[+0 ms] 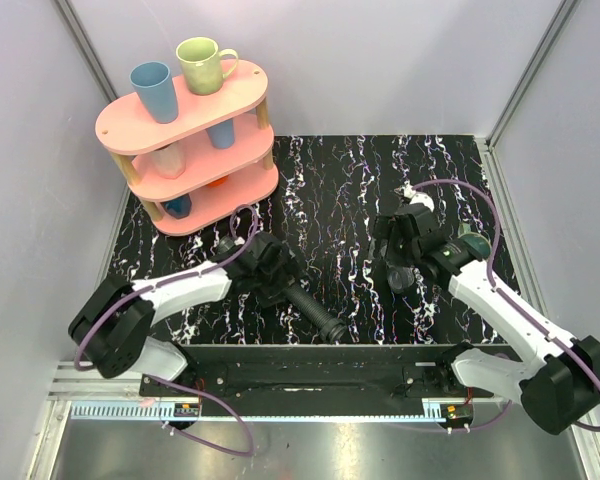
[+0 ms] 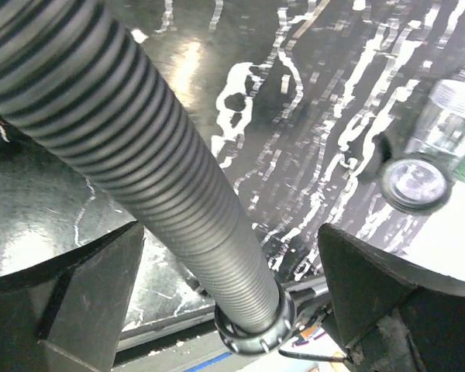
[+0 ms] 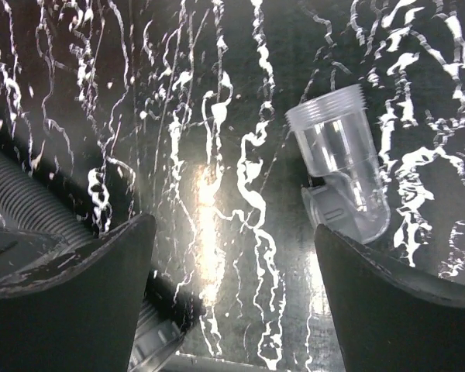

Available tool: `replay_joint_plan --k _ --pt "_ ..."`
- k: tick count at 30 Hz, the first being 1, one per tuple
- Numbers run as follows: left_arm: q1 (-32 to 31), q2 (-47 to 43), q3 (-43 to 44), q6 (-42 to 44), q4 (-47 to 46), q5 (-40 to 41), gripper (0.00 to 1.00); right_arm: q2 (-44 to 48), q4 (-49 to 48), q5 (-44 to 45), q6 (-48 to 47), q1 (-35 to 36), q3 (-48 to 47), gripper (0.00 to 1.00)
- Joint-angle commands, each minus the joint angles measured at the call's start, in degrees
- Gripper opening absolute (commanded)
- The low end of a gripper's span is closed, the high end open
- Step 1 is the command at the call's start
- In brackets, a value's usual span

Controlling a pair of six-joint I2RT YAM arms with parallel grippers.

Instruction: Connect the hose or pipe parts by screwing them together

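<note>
The black ribbed hose lies on the marbled table and runs between my left gripper's fingers. Gaps show on both sides of it, so this gripper is open. The hose's end collar points toward the table's near edge. From above, the hose sticks out from under the left gripper. The translucent fitting lies on the table, threaded end up in the view, just beyond my right finger. My right gripper is open over bare table, with the hose at its left.
A pink three-tier shelf at the back left carries a blue mug, a green mug and more cups below. A black rail runs along the near edge. Purple cables loop from both arms.
</note>
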State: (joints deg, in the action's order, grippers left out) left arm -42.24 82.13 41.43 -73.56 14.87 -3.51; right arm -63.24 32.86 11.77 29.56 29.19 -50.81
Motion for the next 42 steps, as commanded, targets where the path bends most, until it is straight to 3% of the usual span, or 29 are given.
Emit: replay_joint_plan --k 1,6,9,11,13,15,17,24,30,36,42 --pt "-0.21 -6.97 2.6 4.3 -2.48 -0.27 0.99 -1.88 -2.63 -5.8 -2.85 -0.1 -0.34 0.94" --pt "0.14 -10.67 6.11 12.02 3.39 2.26 0.99 -5.04 -1.57 -3.15 -2.22 -0.27 -2.8 0.94" --pt "1.27 -12.25 9.28 17.12 9.72 6.04 0.99 -6.01 -4.71 -13.23 -3.54 -0.27 -3.69 0.9" --pt "3.73 -13.74 9.02 20.64 10.79 5.19 0.99 -7.15 -7.1 -25.26 -3.81 -0.19 -3.42 0.9" --pt "10.75 -14.54 7.71 24.05 10.09 -0.86 0.99 -7.42 -12.28 -31.95 -2.67 1.74 -2.37 0.91" --pt "19.53 -14.71 7.53 26.7 10.35 -7.96 0.99 -8.12 -15.35 -31.29 -1.88 6.28 -2.01 0.92" --pt "27.16 -14.8 8.49 30.39 13.33 -9.85 0.99 -10.74 -16.33 -30.05 -2.4 9.2 -3.15 0.93" --pt "40.47 -15.51 11.92 37.26 19.93 -11.25 0.99 -19.45 -19.14 -26.54 -6.6 15.98 -4.21 0.91" --pt "42.24 -18.05 7.72 39.11 18.89 -11.17 0.99 -26.39 -17.75 -25.13 -15.92 19.85 -8.43 0.91" --pt "42.15 -21.57 5.16 40.34 18.61 -6.34 0.99 -33.61 -17.82 -19.6 -22.33 23.62 -11.25 0.84" --pt "42.15 -23.59 4.8 39.55 18.79 -4.5 0.99 -34.4 -18.9 -25.29 -32.52 23.9 -11.68 0.82"
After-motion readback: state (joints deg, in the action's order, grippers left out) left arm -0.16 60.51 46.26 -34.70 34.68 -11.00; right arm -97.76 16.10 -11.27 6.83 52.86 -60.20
